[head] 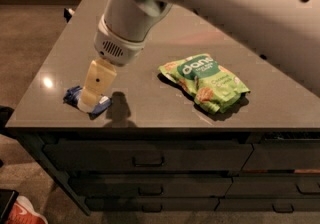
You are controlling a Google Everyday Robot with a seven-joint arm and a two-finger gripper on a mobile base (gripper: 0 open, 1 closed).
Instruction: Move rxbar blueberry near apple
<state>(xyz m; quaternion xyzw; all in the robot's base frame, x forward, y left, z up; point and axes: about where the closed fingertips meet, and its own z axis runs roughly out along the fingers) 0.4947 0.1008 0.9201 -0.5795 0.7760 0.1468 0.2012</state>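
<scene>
The rxbar blueberry (73, 96), a small dark blue wrapped bar, lies near the front left corner of the grey table (150, 105). My gripper (91, 101) hangs from the big white arm and reaches down right over the bar, covering its middle. Only the bar's ends show on either side of it. I cannot tell whether the gripper touches the bar. The apple is hidden behind the arm.
A green snack bag (205, 80) lies on the table to the right of the gripper. The table's front edge runs just below the bar, with drawers (150, 158) beneath it. A red shoe (22, 213) lies on the floor at the lower left.
</scene>
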